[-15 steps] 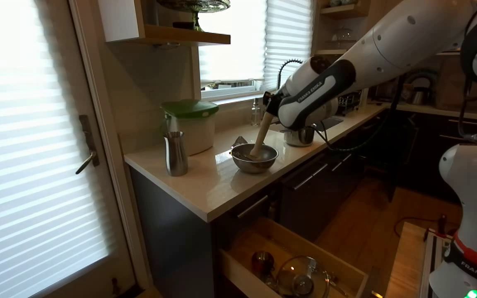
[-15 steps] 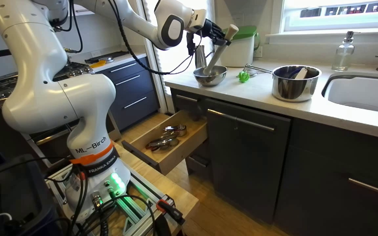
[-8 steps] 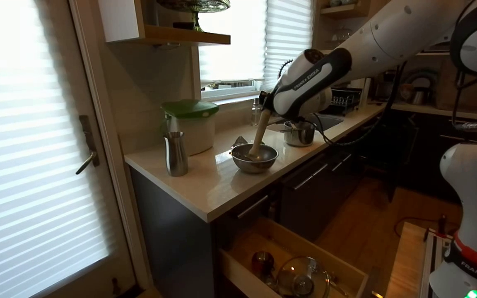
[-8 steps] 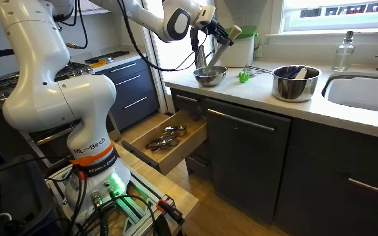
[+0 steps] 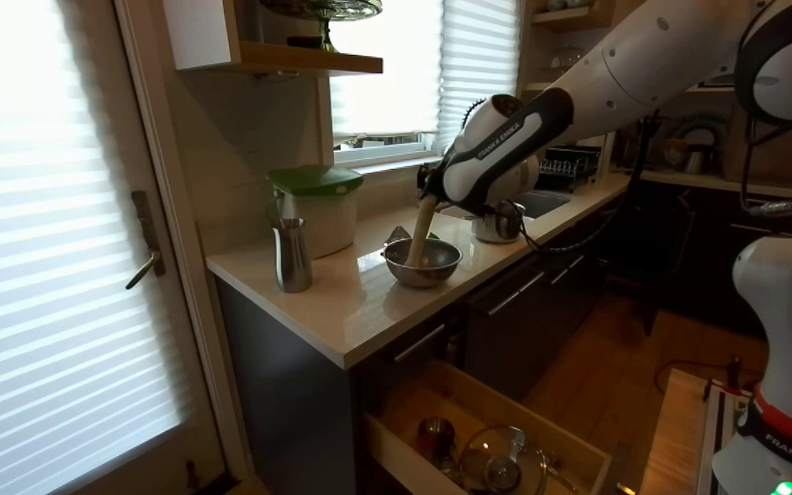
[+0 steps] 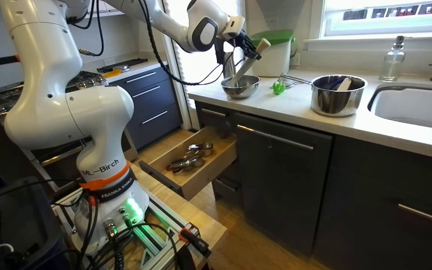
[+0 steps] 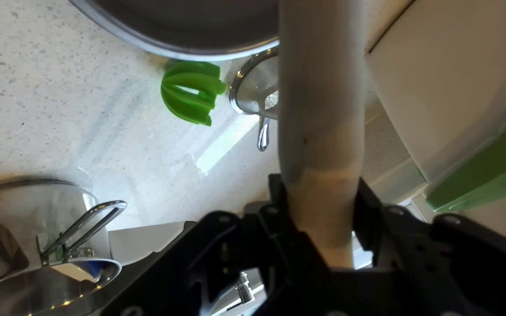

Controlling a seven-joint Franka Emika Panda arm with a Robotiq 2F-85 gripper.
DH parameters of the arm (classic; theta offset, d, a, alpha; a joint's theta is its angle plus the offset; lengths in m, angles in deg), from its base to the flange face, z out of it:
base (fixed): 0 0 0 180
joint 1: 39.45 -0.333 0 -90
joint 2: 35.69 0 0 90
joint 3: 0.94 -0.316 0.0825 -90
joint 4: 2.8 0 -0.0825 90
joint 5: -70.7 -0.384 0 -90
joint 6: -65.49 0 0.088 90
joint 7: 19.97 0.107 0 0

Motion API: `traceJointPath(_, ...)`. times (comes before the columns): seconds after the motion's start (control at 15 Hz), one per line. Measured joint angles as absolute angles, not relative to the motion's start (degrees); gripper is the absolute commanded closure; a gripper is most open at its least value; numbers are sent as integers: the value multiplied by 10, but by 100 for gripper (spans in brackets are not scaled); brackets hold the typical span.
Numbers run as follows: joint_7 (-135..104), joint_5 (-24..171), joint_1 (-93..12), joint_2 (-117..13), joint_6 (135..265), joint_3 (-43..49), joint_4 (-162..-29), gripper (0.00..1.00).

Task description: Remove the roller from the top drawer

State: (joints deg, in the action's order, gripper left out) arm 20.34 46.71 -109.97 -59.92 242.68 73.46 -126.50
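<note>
The end effector (image 7: 319, 195), gripping the roller (image 7: 321, 109), has descended; roller tilts into the bowl (image 6: 242, 93). Drawer (image 6: 210, 173), below the bowl, stands open. Placement judged nearly achieved; release appears outstanding.

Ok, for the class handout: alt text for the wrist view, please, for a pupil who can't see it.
A black tool grips a pale wooden roller, which partly hides a steel bowl and a small strainer. A green ribbed piece and a metal pot also sit on the speckled counter.
</note>
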Motion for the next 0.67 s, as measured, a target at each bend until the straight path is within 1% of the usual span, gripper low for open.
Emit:
traceJointPath(0.33, 180, 469, -995, -598, 2388, 661, -1207, 87)
traceJointPath(0.67, 126, 480, -899, -594, 2283, 563, -1133, 87)
